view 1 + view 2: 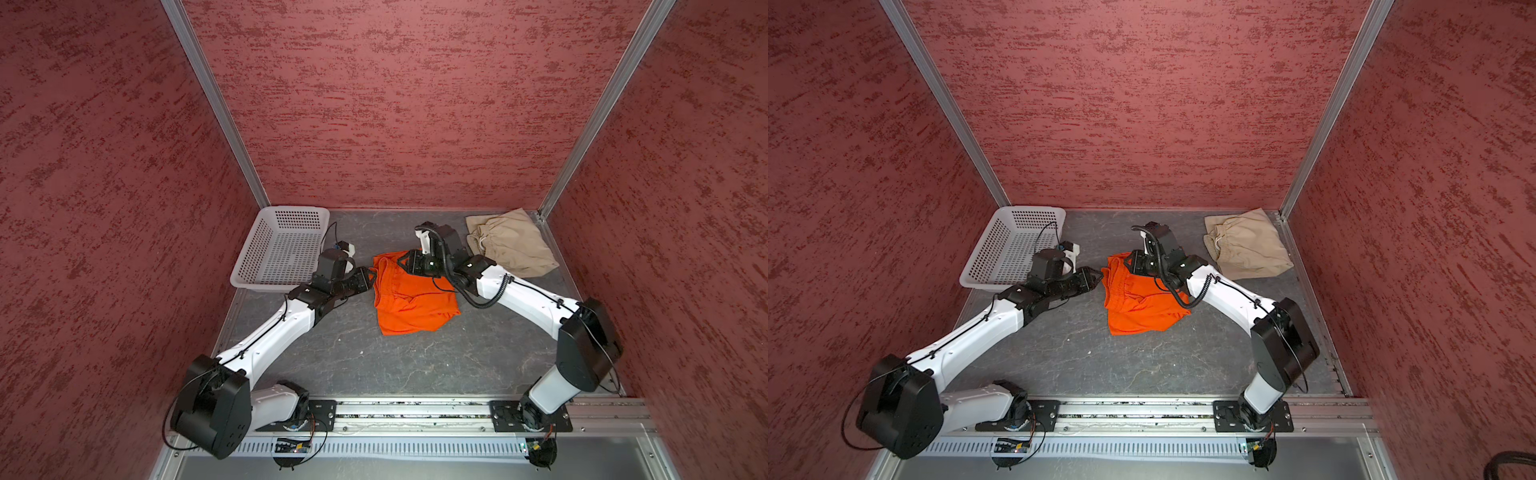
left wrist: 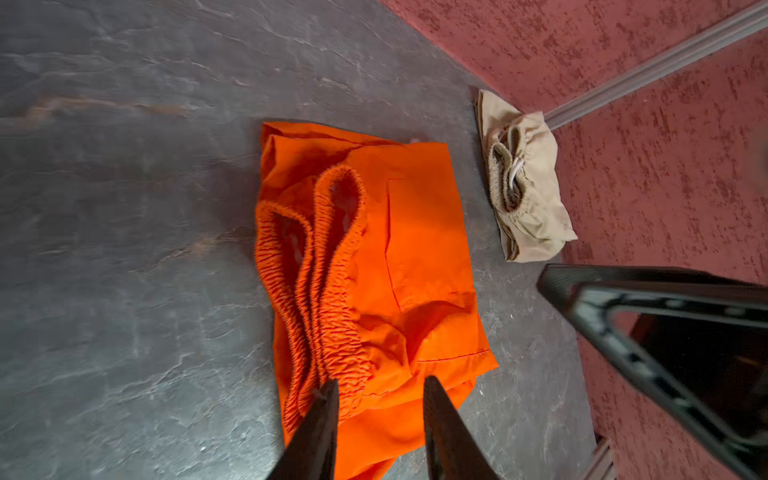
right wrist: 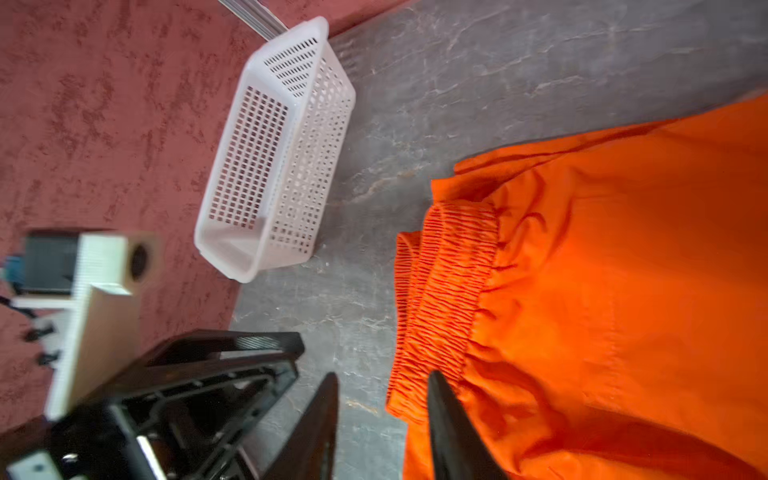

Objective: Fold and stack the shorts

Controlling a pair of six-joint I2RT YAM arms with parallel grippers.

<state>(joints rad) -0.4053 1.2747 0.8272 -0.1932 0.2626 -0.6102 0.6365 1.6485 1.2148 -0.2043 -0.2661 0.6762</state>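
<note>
Grey tabletop (image 1: 415, 365), orange shorts (image 1: 411, 299) beneath left fingers (image 2: 320, 428), right fingers (image 3: 453, 432)

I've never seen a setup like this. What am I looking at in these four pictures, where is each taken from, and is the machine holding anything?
Two white-and-black robot arms stand at the near edge of a grey table, each ending in a two-fingered gripper. Two pictures come from one camera head above, looking down on everything. The two others come from the wrist cameras, so the dark fingers poke into them. On the table lie the orange shorts in the middle, loosely folded, the beige shorts folded in the far right corner, and a white basket at the far left. The left gripper and the right gripper are both open at the orange waistband; neither holds anything.
</note>
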